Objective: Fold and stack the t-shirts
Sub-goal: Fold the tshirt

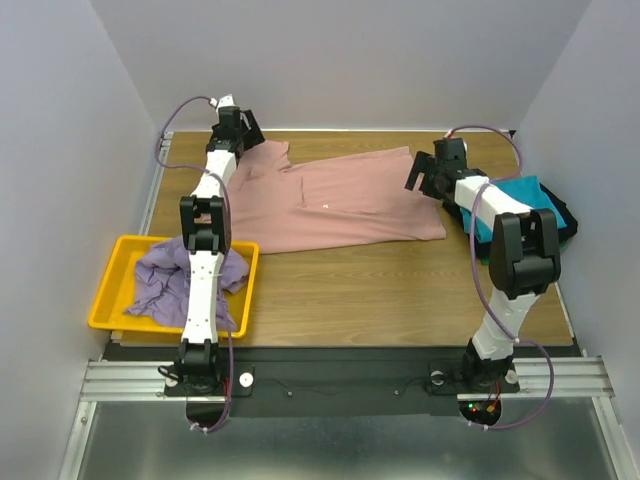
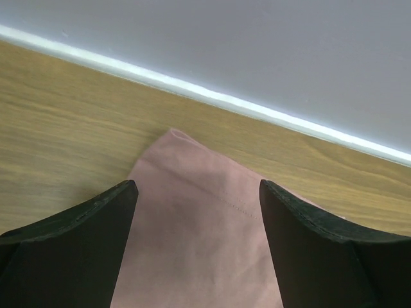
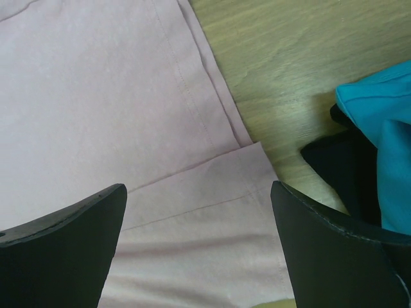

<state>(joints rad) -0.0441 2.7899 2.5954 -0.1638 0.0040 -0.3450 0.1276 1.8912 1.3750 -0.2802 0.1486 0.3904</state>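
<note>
A dusty pink t-shirt (image 1: 330, 205) lies spread across the back of the wooden table. My left gripper (image 1: 248, 132) is open over its far left sleeve corner (image 2: 192, 224), the cloth lying between the open fingers. My right gripper (image 1: 428, 175) is open over the shirt's right hem corner (image 3: 199, 224). A teal t-shirt (image 1: 505, 200) lies folded on a black t-shirt (image 1: 563, 222) at the right; both show in the right wrist view, teal (image 3: 379, 109) and black (image 3: 340, 167). A lavender purple t-shirt (image 1: 165, 280) lies crumpled in the bin.
A yellow plastic bin (image 1: 112, 290) stands at the front left, partly under the left arm. Grey walls close the table at the back and both sides. Bare wood (image 1: 400, 290) lies in front of the pink shirt.
</note>
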